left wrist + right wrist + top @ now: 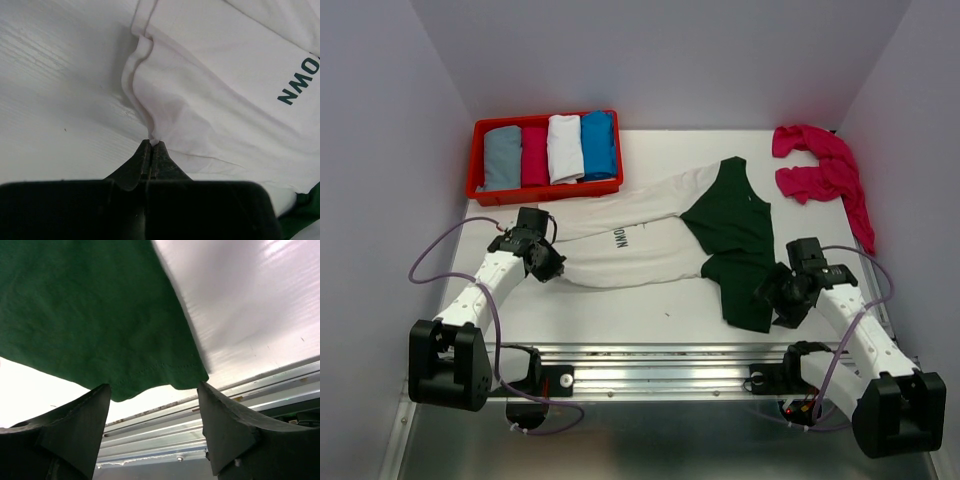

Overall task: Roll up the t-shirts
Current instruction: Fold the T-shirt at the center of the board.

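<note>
white cotton with dark green sleeves, the t-shirt point(630, 240) lies spread sideways across the middle of the table point(620, 305), its green lettering ending in "own" facing up. the left gripper point(151, 145) has its jaws pressed together on a fold of the white hem at the shirt's near-left edge. the right gripper point(152, 390) moves with its 2 fingers point(85, 415) spread wide at the stitched edge of a green sleeve point(90, 315) near the table's front rail; whether they touch the cloth cannot be told. pink t-shirts point(825, 170) sit crumpled in the far right corner. in the far left corner, a red tray point(545, 192) holds 4 rolled garments side by side: grey, magenta, white and blue.
</note>
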Controlling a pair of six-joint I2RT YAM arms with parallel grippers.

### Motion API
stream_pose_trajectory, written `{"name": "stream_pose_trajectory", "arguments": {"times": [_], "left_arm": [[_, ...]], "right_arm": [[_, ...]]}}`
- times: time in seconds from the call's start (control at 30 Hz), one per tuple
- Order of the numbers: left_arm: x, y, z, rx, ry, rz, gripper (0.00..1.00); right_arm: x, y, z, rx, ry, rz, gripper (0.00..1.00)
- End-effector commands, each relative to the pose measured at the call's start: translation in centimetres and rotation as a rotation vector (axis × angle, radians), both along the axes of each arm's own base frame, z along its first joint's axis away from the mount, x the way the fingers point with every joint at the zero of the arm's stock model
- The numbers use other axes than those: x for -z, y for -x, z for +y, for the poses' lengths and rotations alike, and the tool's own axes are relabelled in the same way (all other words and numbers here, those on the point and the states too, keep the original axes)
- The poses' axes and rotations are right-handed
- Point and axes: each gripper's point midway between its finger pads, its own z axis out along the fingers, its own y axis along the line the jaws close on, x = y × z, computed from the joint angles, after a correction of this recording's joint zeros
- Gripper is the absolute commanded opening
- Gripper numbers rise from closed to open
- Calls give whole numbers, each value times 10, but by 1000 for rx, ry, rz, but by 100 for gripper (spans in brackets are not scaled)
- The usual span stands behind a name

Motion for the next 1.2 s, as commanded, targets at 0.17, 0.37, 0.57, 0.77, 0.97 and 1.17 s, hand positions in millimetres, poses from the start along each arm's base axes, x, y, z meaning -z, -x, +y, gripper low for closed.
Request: {"name": "stream_pose_trajectory", "arguments": {"times": [0.17,0.37,0.57,0.77,0.97,1.17], "left_arm": [[-4,-2,-5,62,5,-15,0],[-7,-4,-5,59,7,-21,0],[-9,-2,-6,56,9,-24,0],[-18,-5,-3,53,-7,-43,0],[-19,-6,2,41,-25,-43,0],[-26,-4,4,33,-34,-45,0]], "right_arm": [[23,11,-11,117,45,58,69],[33,6,-18,140,86,50,60],[37,-2,-18,159,81,1,24],[9,-14,-25,215,101,-98,1],[-50,-23,-43,303,157,-236,1],[-78,-27,-58,328,230,-287,1]]}}
